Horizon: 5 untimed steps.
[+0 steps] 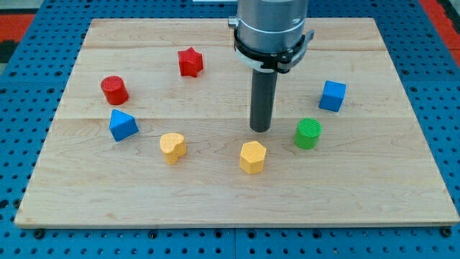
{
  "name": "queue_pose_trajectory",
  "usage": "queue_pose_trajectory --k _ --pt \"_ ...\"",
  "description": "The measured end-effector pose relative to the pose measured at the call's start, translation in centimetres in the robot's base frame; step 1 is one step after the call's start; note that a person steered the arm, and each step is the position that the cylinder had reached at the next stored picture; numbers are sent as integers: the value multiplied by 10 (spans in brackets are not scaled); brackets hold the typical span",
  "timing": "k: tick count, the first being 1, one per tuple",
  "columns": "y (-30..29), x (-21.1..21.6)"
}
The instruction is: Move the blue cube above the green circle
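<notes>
my tip (260, 129) sits on the wooden bench (215, 194) a little right of the board's middle, touching no block. there are no fingers on this arm, only the dark rod, so nothing opens, closes or grips.

the blue cube (333, 96) lies at about 2 o'clock from my tip, well apart from it, near the view's right side of the board. the green circle (307, 134) stands at 3 o'clock from my tip, near it but with a clear gap. the cube is at roughly 1 o'clock from the green circle, near it, not touching.

a yellow hexagon (253, 157) lies at 6 o'clock from my tip, just beside it, apart from the rod. a yellow heart (172, 147) is at about 8 o'clock, well apart. a blue triangle (123, 125) lies at 9 o'clock, far off toward the view's left. a red cylinder (114, 90) sits at about 10 o'clock, above the triangle. a red star (190, 62) is at about 11 o'clock, toward the view's top.

around the bench a blue pegboard (445, 108) shows on all sides.
</notes>
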<state>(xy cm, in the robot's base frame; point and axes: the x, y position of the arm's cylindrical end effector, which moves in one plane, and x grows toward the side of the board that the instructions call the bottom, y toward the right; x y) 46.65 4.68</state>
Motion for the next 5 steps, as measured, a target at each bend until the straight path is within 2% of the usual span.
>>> queue_pose_trajectory --k 2,4,5 --pt "80 7" --pt "47 -41" --pt "53 -60"
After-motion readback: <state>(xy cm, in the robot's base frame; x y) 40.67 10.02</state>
